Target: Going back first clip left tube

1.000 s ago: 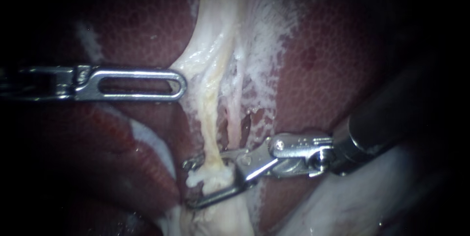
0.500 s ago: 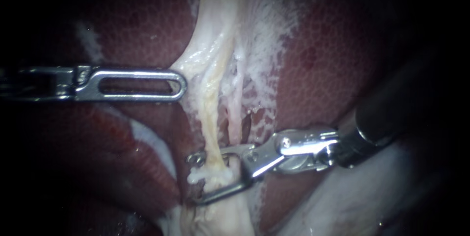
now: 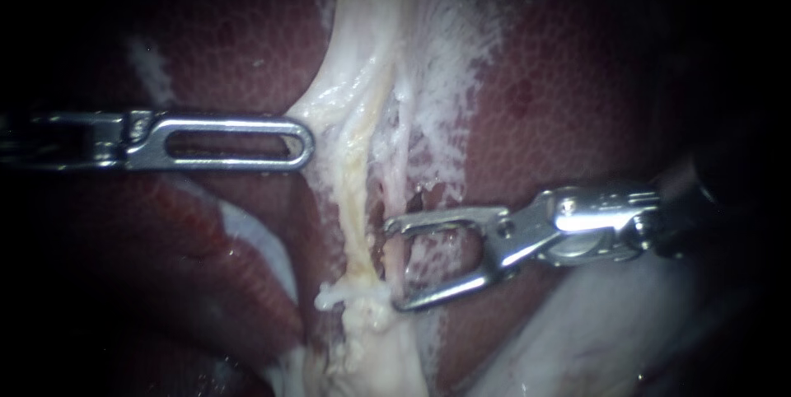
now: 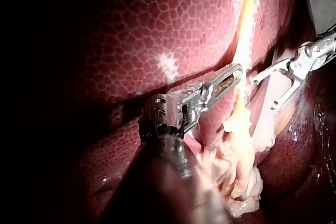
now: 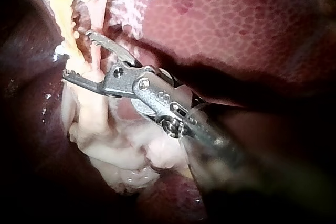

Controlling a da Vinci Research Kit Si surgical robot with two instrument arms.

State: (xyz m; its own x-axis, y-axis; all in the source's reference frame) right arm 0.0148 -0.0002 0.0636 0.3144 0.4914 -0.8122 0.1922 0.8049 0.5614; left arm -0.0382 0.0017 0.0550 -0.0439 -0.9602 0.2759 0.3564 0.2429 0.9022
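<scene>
The left tube [image 3: 354, 199] is a yellowish strand running down the pale tissue to a whitish lump [image 3: 358, 291]; I cannot make out a clip there. My right instrument [image 3: 392, 265] comes in from the right. Its jaws stand wide open just right of that tube and hold nothing. A thinner pinkish strand [image 3: 402, 175] passes between them, as the right wrist view [image 5: 76, 53] also shows. My left instrument [image 3: 306, 143] lies level, its jaws shut on the edge of the pale tissue [image 3: 329, 105], which tents toward it. The left wrist view shows both the left [image 4: 236, 72] and right [image 4: 262, 94] instruments.
Mottled red-brown liver [image 3: 560, 76] lies on both sides of the pale band. Smooth pale tissue [image 3: 593, 339] fills the lower right under the right instrument's shaft. Ragged white tissue [image 3: 371, 356] bunches below the lump.
My right instrument has pulled back to the right off the left tube, which its jaws straddled before, and they now gape wider. The left instrument has not moved.
</scene>
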